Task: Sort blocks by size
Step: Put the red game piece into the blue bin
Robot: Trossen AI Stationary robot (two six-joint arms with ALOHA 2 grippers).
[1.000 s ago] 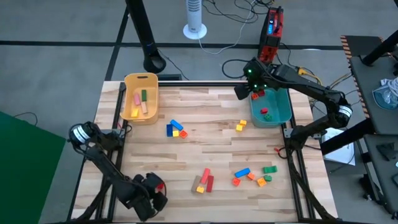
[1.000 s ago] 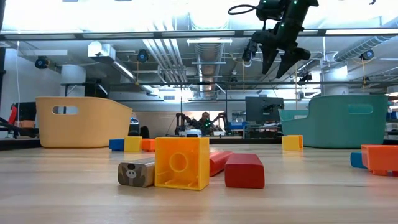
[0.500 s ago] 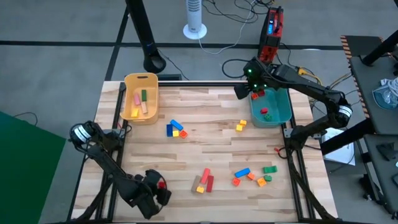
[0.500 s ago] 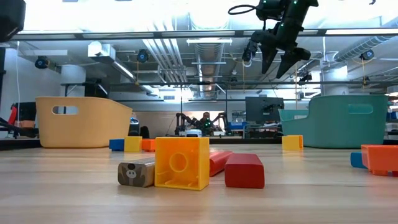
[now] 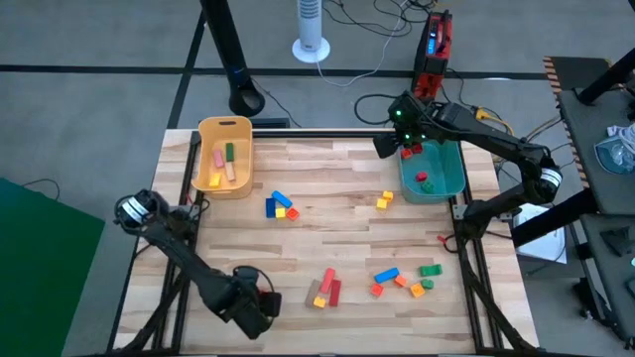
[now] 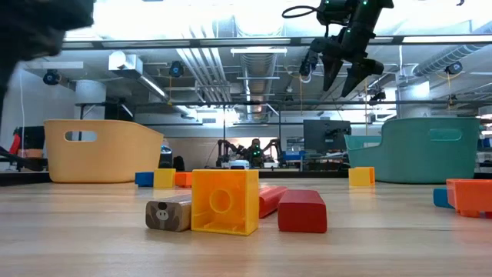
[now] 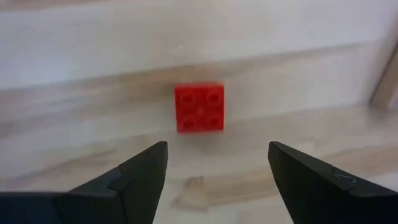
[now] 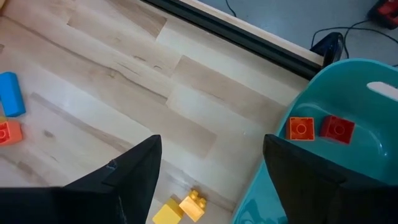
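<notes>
My left gripper (image 7: 214, 163) hung spread over a red block (image 7: 199, 108) on the surface (image 5: 337, 238); my right gripper (image 6: 342, 75), also spread, hovered beside the teal bin (image 5: 446, 178).

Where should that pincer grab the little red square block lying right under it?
Probably from straight above, across two opposite flat sides. The red square block lies flat on the table with its studs up, nothing touching it, so its side walls are free. The left pincer hangs open above it, its fingers set wider than the block.
</notes>
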